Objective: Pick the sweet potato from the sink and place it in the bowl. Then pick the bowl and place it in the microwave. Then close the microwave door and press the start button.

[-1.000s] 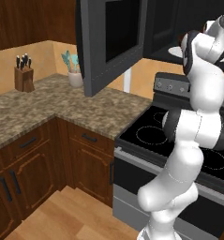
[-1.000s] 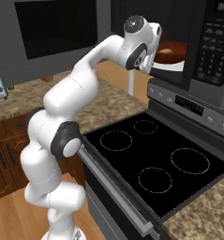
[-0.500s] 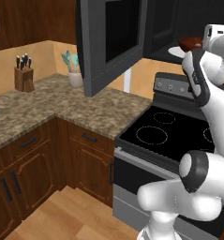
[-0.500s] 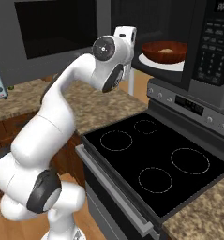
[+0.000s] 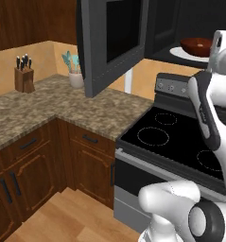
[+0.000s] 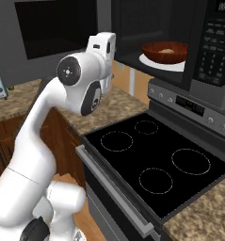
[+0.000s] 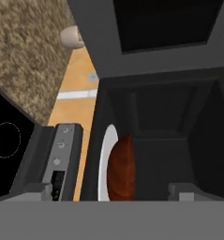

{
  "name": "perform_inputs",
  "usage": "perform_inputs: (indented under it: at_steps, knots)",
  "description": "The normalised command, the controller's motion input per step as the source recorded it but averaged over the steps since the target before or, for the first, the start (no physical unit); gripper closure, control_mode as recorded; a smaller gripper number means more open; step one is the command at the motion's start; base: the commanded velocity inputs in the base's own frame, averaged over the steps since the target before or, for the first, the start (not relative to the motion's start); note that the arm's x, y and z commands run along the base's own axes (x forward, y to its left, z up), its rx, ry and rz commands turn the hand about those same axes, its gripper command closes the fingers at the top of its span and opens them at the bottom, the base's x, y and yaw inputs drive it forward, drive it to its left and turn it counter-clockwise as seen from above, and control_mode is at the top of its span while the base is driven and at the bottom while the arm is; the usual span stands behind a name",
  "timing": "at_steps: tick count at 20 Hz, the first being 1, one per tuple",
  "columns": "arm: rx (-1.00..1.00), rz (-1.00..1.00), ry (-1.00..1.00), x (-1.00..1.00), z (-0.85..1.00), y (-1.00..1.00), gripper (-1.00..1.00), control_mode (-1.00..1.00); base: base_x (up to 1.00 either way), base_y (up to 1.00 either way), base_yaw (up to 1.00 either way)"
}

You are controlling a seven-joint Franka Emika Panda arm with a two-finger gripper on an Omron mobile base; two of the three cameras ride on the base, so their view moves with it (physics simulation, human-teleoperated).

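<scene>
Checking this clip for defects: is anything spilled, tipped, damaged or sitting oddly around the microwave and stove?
Nothing stands out. The bowl sits upright on the turntable plate inside the microwave; the microwave door hangs open, as that step is not yet done.

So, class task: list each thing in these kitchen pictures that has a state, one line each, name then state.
microwave door: swung wide open.
bowl: inside the microwave, upright on the turntable plate.
sweet potato: lying in the bowl.
claw: open or shut cannot be told.
</scene>
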Motion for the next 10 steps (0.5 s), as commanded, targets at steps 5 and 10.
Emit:
perform_inputs:
  at_steps: [5,10]
  knots:
    - [0.00,0.00,0.01,-1.00,0.06,0.53,-1.00,-1.00,0.00,0.00,0.00]
    - [0.00,0.00,0.09,-0.99,0.01,0.74,-1.00,-1.00,0.00,0.00,0.00]
